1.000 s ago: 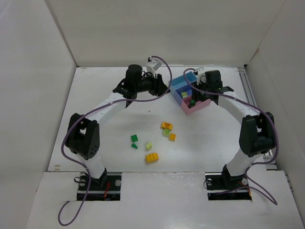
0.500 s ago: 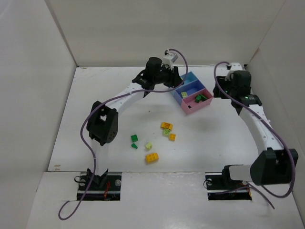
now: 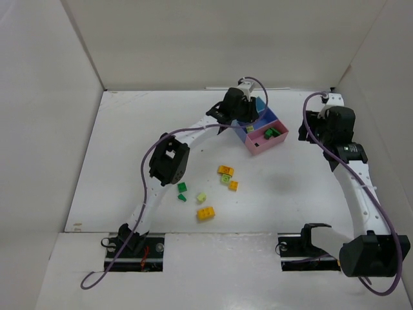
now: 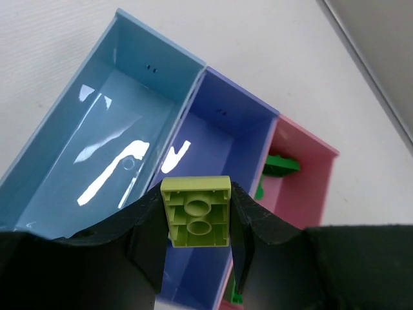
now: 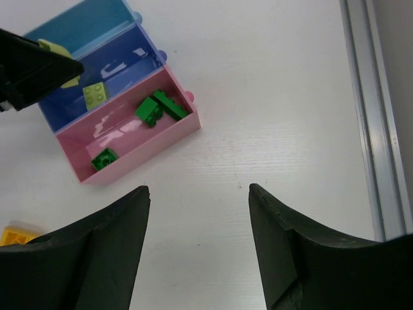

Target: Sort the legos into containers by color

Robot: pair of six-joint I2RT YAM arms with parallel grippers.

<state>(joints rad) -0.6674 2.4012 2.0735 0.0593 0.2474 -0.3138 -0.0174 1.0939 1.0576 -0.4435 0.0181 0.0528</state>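
My left gripper is shut on a pale lime brick, held underside-up over the darker blue tray. The row of trays runs light blue, darker blue, pink. In the top view my left gripper is over the trays at the back. The right wrist view shows a lime brick in the darker blue tray and green bricks in the pink tray. My right gripper is open and empty, to the right of the trays.
Loose bricks lie mid-table: orange-yellow ones, two lime ones and dark green ones. White walls enclose the table, and a metal rail runs along its right edge.
My left arm has swung right from the back middle to above the trays, carrying the lime brick. My right arm has drawn away from the trays to the right.
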